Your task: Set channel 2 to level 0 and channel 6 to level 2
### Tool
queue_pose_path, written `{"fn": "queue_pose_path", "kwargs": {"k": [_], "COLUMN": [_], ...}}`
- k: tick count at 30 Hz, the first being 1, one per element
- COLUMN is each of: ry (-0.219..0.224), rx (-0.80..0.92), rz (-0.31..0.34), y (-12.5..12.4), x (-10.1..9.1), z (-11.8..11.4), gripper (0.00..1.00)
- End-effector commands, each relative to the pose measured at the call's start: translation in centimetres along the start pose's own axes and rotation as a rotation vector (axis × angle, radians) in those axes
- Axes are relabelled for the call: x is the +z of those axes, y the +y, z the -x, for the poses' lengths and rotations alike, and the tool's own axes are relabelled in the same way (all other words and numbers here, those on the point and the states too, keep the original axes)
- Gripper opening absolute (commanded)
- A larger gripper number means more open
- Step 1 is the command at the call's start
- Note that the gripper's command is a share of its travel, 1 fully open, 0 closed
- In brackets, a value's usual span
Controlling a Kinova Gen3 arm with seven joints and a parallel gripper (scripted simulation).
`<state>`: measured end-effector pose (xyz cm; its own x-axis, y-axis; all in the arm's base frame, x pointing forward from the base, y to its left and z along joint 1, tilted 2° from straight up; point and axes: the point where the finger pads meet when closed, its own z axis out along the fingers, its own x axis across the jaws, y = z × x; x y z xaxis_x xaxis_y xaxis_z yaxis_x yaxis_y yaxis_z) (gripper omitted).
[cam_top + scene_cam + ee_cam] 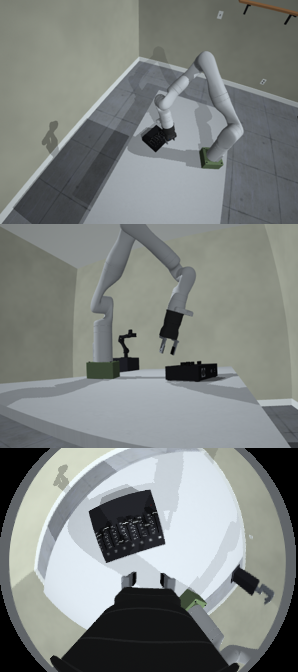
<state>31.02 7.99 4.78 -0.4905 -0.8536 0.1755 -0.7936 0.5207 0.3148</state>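
The lighting desk is a flat black box standing on the white table. A row of fader caps sticks up from its top, and pale scale marks show in the wrist view; the levels are too small to read. My gripper is open and empty. It hangs in the air above the desk's near left end, tilted, clear of the faders. In the top view the gripper body overlaps the desk's right edge.
The arm's green base block stands on the table to one side of the desk. A small black stand with a jointed arm sits behind the base. The desk lies near the table's far edge.
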Motion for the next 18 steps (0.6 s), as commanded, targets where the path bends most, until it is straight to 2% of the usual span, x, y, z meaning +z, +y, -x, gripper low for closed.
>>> {"fn": "queue_pose_path", "kwargs": {"k": [1,8,10,18], "ry": [-0.005,-0.008,-0.008,-0.029], "rx": [0.09,0.326,0.326,0.648], "rz": [-0.012,-0.032,-0.032,-0.062], "y": [-0.2,-0.9,-0.9,-1.8], "x": [-0.4,-0.8,-0.8,-1.6], "z": [0.3,0.0,0.0,-0.2], "gripper": [1.0,1.0,1.0,1.0]}}
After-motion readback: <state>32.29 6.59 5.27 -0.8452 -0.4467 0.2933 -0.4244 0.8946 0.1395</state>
